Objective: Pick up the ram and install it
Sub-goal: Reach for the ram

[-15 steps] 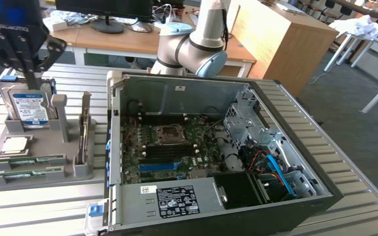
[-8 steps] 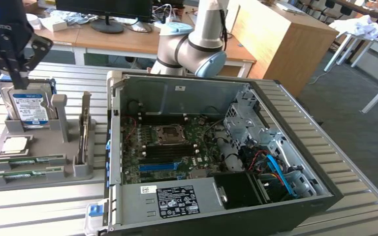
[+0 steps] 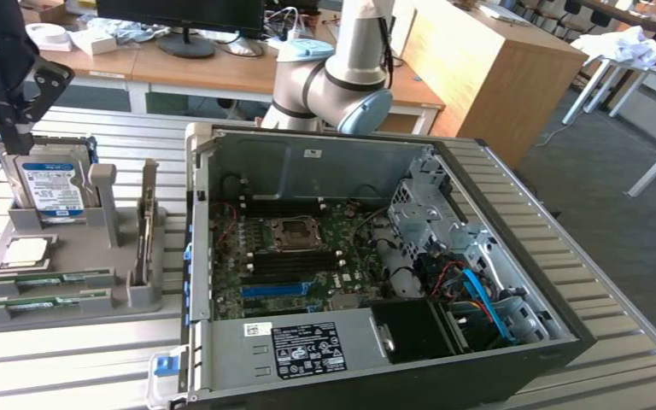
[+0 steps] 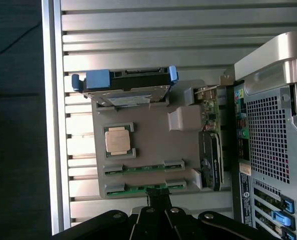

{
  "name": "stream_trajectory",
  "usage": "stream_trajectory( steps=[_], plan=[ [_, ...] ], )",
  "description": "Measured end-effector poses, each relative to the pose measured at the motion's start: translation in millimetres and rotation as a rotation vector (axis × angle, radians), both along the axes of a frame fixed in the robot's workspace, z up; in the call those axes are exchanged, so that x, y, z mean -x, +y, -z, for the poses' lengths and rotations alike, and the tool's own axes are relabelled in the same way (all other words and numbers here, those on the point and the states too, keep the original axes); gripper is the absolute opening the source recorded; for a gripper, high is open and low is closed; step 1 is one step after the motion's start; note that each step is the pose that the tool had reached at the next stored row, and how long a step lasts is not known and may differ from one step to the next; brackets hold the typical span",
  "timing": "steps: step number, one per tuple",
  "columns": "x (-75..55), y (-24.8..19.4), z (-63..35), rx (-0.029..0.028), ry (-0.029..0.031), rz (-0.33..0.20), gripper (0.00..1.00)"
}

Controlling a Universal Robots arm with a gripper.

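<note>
Wrist view: the black two-finger gripper (image 4: 158, 197), fingers pressed together and holding nothing, hangs above the long, thin green circuit-board ram (image 4: 136, 189), which lies flat in the grey plastic parts tray (image 4: 153, 145).

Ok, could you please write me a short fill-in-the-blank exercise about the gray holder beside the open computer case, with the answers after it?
1. The gray holder carries ___ ram sticks lying side by side.
2. The hard drive stands ___ in the holder.
3. The square silver processor lies between the hard drive and the ___.
4. The gripper hovers above the holder with its fingers ___.

Answers: two; upright; ram sticks; shut.
</note>
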State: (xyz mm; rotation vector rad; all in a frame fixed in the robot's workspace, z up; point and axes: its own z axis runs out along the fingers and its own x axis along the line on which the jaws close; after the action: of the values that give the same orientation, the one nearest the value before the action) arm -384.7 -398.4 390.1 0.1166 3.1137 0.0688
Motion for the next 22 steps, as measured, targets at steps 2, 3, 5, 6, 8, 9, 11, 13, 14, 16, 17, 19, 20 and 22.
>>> stream_trajectory(
  steps=[2, 3, 5, 6, 8, 9, 11, 13, 14, 16, 17, 19, 20, 22],
  plan=[
    [0.0, 0.0, 0.0, 0.0000, 0.0001, 0.000, 0.10],
    [0.0, 0.0, -0.1, 0.0001, 0.0001, 0.000, 0.10],
    [0.0, 0.0, 0.0, 0.0000, 0.0001, 0.000, 0.10],
    [0.1, -0.1, 0.0, 0.0000, 0.0002, 0.000, 0.10],
    [0.2, -1.0, 0.0, 0.0000, 0.0001, 0.000, 0.10],
    [0.1, -1.8, 0.0, 0.0000, 0.0001, 0.000, 0.10],
    [0.1, -4.0, 0.0, 0.0000, 0.0000, 0.000, 0.10],
    [0.0, -6.4, 0.0, 0.0000, 0.0001, 0.000, 0.10],
    [0.1, -7.6, 0.0, 0.0000, 0.0001, 0.000, 0.10],
    [0.0, -10.2, 0.0, 0.0000, 0.0000, 0.000, 0.10],
    [0.0, -11.5, 0.0, 0.0000, 0.0001, 0.000, 0.10],
    [0.0, -14.5, -0.1, 0.0000, 0.0001, 0.000, 0.10],
    [0.1, -15.9, 0.0, 0.0000, 0.0000, 0.000, 0.10],
    [0.1, -18.6, 0.0, 0.0000, 0.0000, 0.000, 0.10]
  ],
)
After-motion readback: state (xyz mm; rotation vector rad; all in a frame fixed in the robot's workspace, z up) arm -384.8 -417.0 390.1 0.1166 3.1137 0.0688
